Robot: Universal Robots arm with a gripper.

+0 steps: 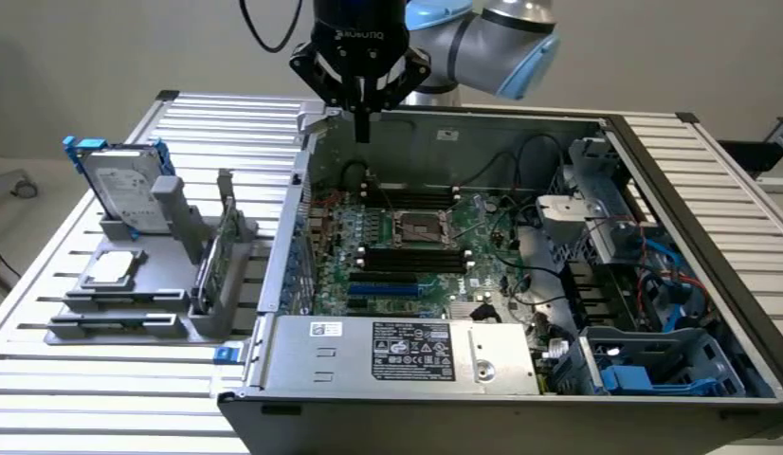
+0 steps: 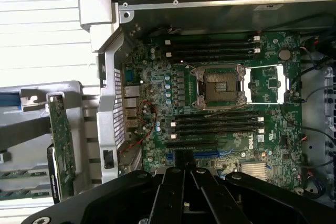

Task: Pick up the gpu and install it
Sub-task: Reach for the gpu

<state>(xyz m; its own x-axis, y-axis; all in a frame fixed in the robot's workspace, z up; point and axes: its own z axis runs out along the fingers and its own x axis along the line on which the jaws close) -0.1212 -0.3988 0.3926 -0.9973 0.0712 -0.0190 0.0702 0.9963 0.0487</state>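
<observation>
Black gripper (image 1: 362,131) hangs at the top centre of the exterior frame, fingers pinched together with nothing in them, just over the back edge of the open case (image 1: 285,284). Meanwhile the gpu (image 1: 212,261) is parked upright on its edge in the grey rack (image 1: 126,322) on the left side of that frame, right beside the case wall and well apart from the gripper. Wrist cam catches its green board edge-on, plus the motherboard (image 2: 220,103) inside the case.
</observation>
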